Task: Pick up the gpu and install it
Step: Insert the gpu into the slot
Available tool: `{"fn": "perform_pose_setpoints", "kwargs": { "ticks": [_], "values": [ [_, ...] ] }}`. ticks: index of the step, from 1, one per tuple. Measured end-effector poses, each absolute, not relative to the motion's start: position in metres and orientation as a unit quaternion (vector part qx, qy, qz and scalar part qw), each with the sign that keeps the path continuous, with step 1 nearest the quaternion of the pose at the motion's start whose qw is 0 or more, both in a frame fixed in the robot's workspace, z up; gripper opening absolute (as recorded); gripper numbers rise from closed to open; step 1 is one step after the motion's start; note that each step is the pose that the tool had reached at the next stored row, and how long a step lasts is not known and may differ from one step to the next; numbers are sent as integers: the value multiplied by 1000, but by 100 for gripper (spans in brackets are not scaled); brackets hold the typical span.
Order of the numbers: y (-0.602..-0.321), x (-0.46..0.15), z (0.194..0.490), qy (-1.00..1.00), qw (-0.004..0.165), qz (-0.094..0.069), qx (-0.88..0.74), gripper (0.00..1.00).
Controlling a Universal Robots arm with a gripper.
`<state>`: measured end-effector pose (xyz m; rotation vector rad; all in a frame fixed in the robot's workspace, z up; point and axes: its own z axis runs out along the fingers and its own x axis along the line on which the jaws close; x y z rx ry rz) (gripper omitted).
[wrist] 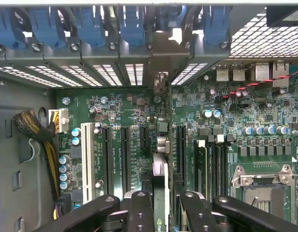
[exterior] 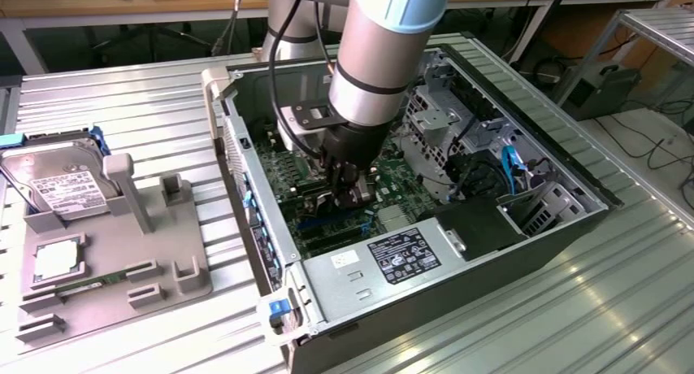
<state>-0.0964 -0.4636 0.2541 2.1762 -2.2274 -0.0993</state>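
Open computer case (exterior: 564, 228), access from above only. Arm and gripper (exterior: 349, 197) down inside, over motherboard (wrist: 265, 104). Gpu (wrist: 159, 193) upright between the fingers (wrist: 141, 212), standing edge-on among the expansion slots (wrist: 126, 154). Tight on both sides: drive cage (exterior: 440, 118) and loose cables (exterior: 509, 167) toward exterior view's right, case wall (exterior: 244, 187) toward left, power supply (exterior: 396, 256) near side. Rear bracket row (wrist: 115, 48) blocks far end. Parts tray (exterior: 109, 252) outside, well apart.

- The gpu (wrist: 159, 193) is a thin dark card seen edge-on, standing upright.
- It sits clamped between black fingers (wrist: 139, 212), above the green motherboard (wrist: 139, 111), between the long black expansion slots (wrist: 125, 154).
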Motion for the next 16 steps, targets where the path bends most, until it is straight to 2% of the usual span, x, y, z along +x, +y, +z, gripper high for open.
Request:
{"fn": "perform_pose_setpoints", "kwargs": {
  "ticks": [8, 9, 10, 16],
  "values": [
    [-464, -97, 250, -715, 17, -29, 698, 26],
    [-464, -97, 250, -715, 16, -28, 698, 27],
    [-464, -97, 250, -715, 16, -28, 698, 34],
    [-464, -96, 274, -715, 17, -28, 698, 34]
  ]
}}
